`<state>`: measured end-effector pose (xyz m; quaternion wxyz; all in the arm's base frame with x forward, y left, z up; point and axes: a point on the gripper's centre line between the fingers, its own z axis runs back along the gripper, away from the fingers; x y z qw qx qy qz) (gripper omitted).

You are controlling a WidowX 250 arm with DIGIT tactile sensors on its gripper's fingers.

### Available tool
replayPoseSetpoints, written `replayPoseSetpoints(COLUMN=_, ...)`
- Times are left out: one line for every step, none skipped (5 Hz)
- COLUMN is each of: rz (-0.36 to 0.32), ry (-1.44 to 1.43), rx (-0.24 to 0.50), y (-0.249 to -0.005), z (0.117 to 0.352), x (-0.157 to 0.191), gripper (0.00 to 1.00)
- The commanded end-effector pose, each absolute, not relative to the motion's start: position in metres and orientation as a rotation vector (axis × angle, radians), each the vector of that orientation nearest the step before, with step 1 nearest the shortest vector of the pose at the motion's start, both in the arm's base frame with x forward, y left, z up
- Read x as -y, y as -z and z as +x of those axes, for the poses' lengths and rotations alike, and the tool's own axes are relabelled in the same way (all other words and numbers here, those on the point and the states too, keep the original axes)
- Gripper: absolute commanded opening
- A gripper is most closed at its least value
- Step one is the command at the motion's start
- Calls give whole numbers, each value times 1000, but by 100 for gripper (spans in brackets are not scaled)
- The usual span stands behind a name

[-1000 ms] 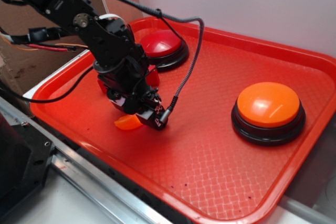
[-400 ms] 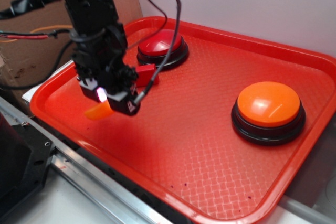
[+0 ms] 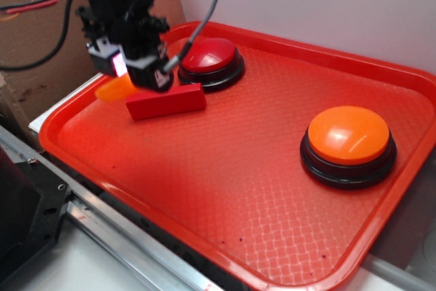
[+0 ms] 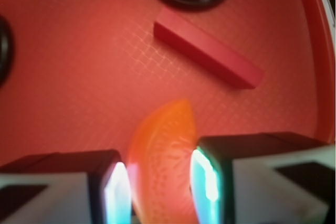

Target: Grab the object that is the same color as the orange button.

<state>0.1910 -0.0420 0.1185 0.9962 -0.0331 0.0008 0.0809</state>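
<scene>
Pinched between the closed fingers of the gripper (image 4: 160, 187), the orange wedge (image 4: 163, 156) is held clear above the tray (image 3: 272, 189), so the grab appears made. The red block (image 3: 166, 101) is left lying on the tray beneath, beside the red button (image 3: 211, 56); the orange button (image 3: 348, 135) sits well apart.

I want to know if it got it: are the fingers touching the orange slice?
Touching. The wrist view shows the orange slice pinched between both fingers, lifted above the tray.
</scene>
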Motion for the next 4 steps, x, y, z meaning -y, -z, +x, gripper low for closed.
replayPoseSetpoints(rz=-71, ry=-147, rx=115, y=-182, z=215, x=37, gripper=0)
replayPoseSetpoints(rz=-86, ry=-165, rx=139, y=-195, z=220, x=33, gripper=0)
replayPoseSetpoints(rz=-67, ry=-173, rx=159, y=-197, z=222, x=33, gripper=0)
replayPoseSetpoints(rz=9, ry=-174, rx=106, y=-182, z=236, x=37, gripper=0)
